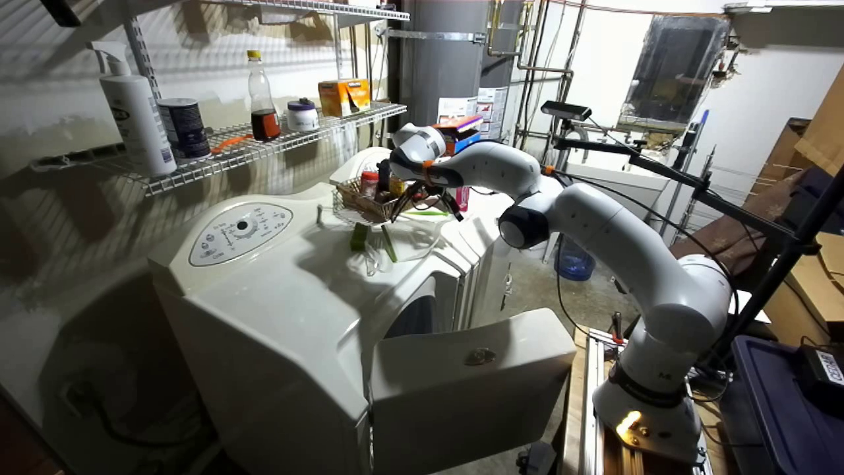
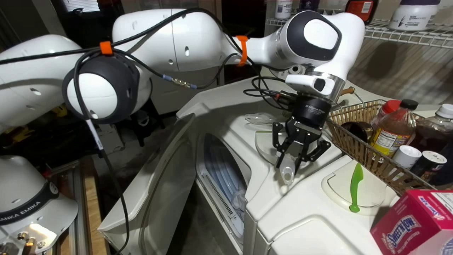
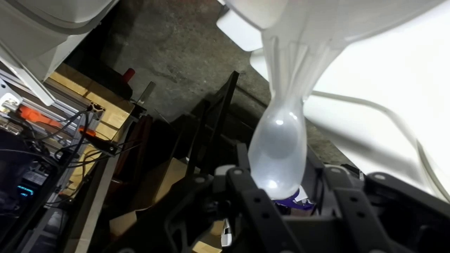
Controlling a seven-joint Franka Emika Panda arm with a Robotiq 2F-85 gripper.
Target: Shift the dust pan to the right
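The tool pinches the dust pan (see-through from here) by its handle, scoop one side, tip the other.

Both exterior views share the arm and open door, looking down from opposite sides, nearer in an exterior view with the basket at right. The wrist view looks close past the gripper to the floor.

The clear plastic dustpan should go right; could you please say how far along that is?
Done: the black gripper holds the clear plastic dustpan by its rounded handle. In hand: apparently the shift, over the white machine top. Left: release, since the grip is closed; remaining travel I cannot judge.
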